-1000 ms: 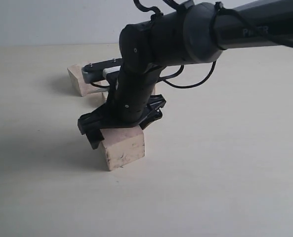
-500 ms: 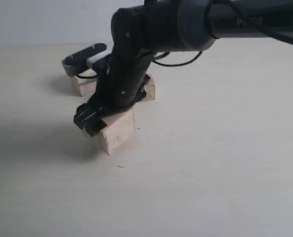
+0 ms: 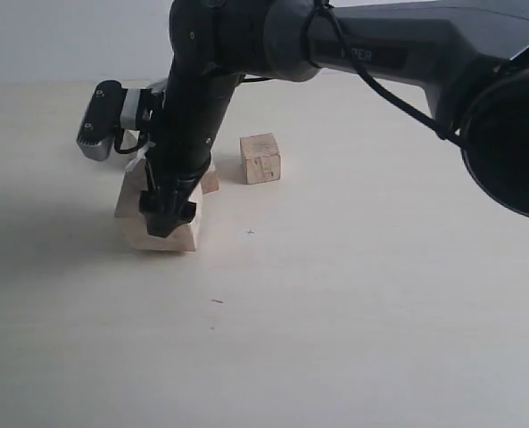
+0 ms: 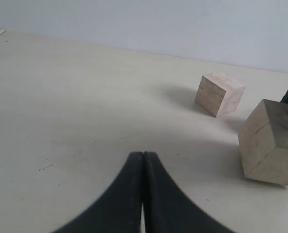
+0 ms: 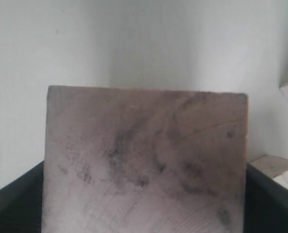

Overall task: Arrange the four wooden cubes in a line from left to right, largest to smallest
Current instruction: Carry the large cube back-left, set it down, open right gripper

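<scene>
The largest of the wooden cubes (image 3: pixel 155 227) sits low over the table at the left, and my right gripper (image 3: pixel 168 214) is shut on it from above. In the right wrist view this large cube (image 5: pixel 144 155) fills the frame between the dark fingers (image 5: pixel 272 204). I cannot tell whether it touches the table. A smaller cube (image 3: pixel 260 159) stands free to its right. Another cube (image 3: pixel 210 182) peeks out behind the arm. In the left wrist view, my left gripper (image 4: pixel 143 156) is shut and empty, with a cube (image 4: pixel 220 93) and the held large cube (image 4: pixel 271 141) beyond it.
The right arm (image 3: pixel 353 45) reaches in from the upper right across the middle of the pale table (image 3: pixel 353 312). Its wrist camera housing (image 3: pixel 103 120) sticks out to the left. A pale wall backs the table.
The right arm has swung left across the table with the large cube in its grip. The smaller cube that it hid now shows on the right.
</scene>
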`<state>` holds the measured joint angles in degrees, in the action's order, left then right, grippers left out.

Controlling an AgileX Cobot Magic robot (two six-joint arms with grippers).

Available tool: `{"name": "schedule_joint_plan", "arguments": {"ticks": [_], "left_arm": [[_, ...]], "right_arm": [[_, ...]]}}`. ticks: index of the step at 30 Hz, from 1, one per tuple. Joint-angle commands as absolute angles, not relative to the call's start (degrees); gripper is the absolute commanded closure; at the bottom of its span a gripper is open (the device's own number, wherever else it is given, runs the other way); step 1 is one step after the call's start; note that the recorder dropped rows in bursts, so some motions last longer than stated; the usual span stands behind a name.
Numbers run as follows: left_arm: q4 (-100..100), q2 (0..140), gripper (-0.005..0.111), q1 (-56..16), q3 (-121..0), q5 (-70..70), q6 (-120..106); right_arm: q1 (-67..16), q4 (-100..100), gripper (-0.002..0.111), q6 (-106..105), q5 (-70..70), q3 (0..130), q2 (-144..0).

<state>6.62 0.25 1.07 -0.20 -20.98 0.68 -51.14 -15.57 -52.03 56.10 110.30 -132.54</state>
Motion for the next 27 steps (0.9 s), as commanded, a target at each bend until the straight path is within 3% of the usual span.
{"name": "schedule_joint_plan", "arguments": {"ticks": [1, 13, 16, 19, 21, 26, 27], "left_arm": [[6.9, 0.0, 0.107, 1.0, 0.0, -20.5, 0.6], [6.9, 0.0, 0.107, 1.0, 0.0, -20.5, 0.6], [6.9, 0.0, 0.107, 1.0, 0.0, -20.5, 0.6], [6.9, 0.0, 0.107, 1.0, 0.0, -20.5, 0.6], [6.9, 0.0, 0.107, 1.0, 0.0, -20.5, 0.6], [6.9, 0.0, 0.107, 1.0, 0.0, -20.5, 0.6], [6.9, 0.0, 0.107, 1.0, 0.0, -20.5, 0.6]], "right_arm": [[-50.7, -16.3, 0.108, -56.3, 56.6, 111.1, -133.9], [-50.7, -18.5, 0.108, -58.9, 57.0, 111.1, -134.7], [-50.7, -18.5, 0.103, -58.9, 56.8, 111.1, -134.7], [-50.7, -18.5, 0.086, -58.9, 56.7, 111.1, -134.7], [-50.7, -18.5, 0.066, -58.9, 56.3, 111.1, -134.7], [-50.7, -18.2, 0.003, -57.6, 53.0, 111.1, -134.6], [-50.7, -17.9, 0.004, -56.8, 52.6, 111.1, -134.6]]}}
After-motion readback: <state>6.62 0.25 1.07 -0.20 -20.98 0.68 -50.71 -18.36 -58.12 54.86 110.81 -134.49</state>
